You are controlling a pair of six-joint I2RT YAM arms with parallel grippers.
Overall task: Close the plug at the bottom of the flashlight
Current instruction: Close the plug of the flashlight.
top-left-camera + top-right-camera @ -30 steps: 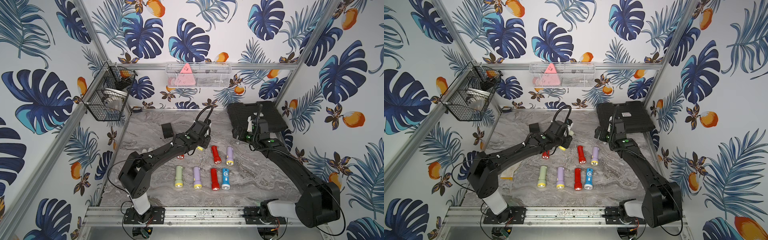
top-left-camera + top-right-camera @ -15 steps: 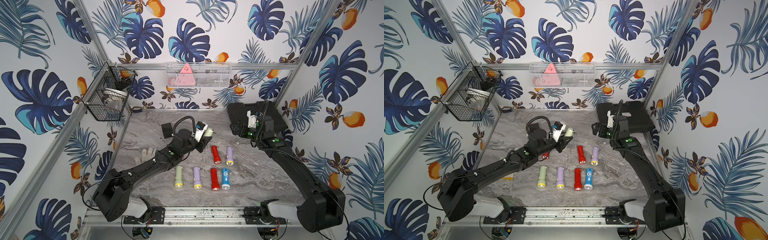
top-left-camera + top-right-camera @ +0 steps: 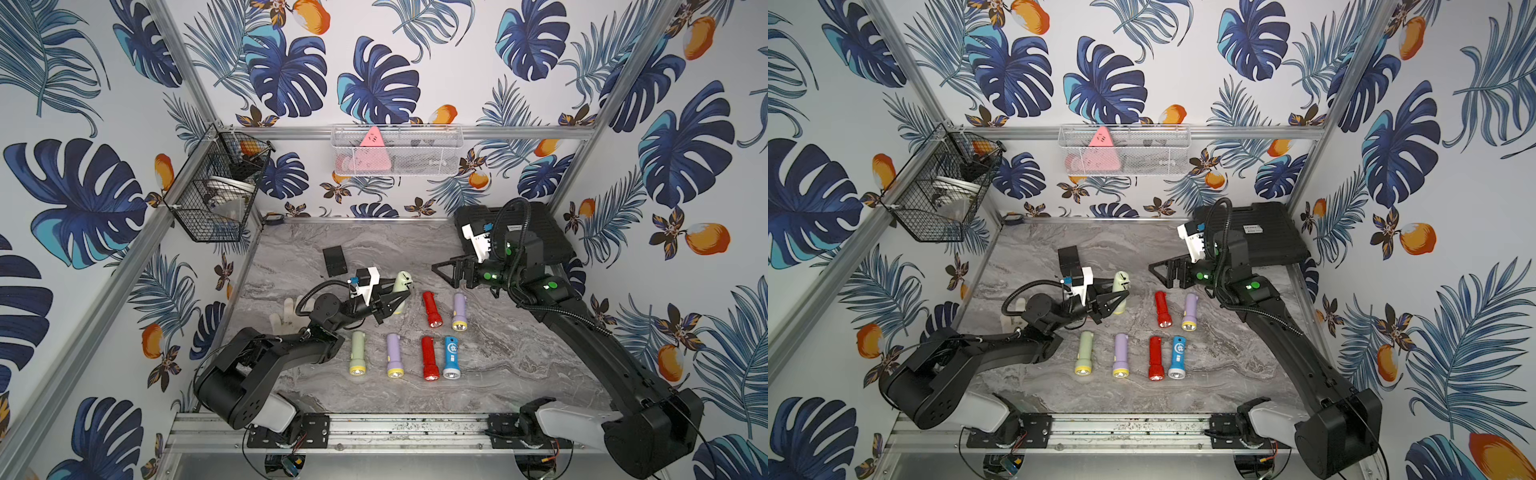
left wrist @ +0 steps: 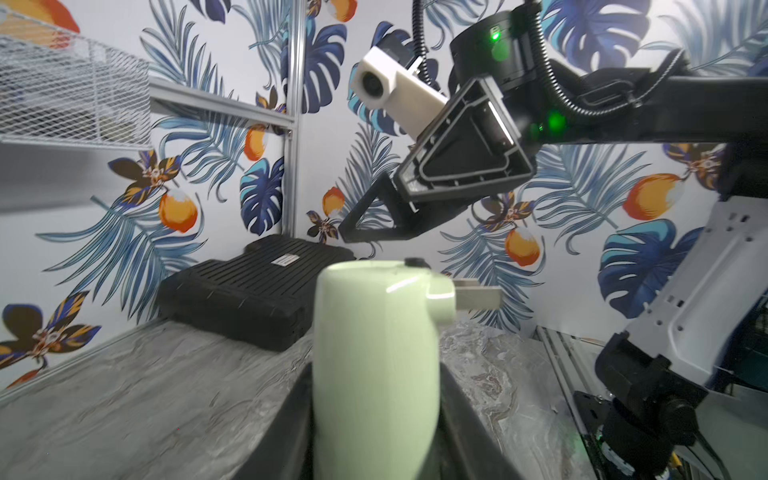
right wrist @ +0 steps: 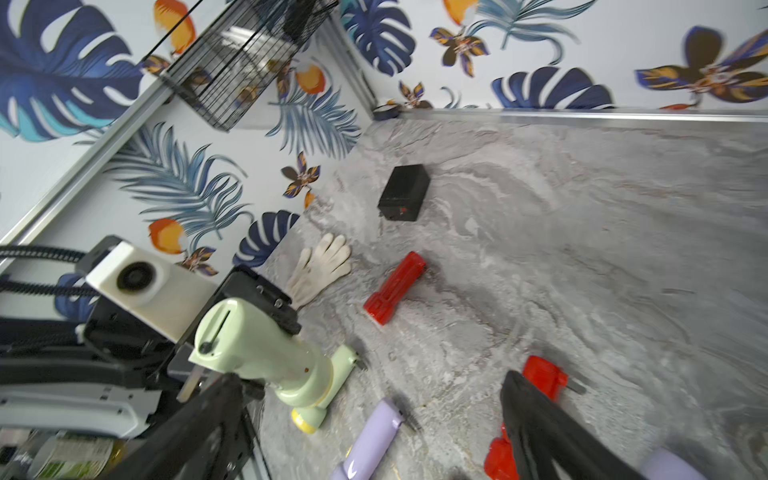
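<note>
Over the bench point(image 3: 519, 353), left tool point(image 3: 397, 306): we see it clamped on the pale green flashlight point(image 3: 402, 282), head down.
Plug point(image 4: 478, 297): we see its prong sticking out.
Right tool point(image 3: 444, 274): wide, empty.

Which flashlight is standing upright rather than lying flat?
The pale green flashlight clamped in the left gripper. It is held upright with its plug end up, while the other flashlights all lie flat on the table.
</note>
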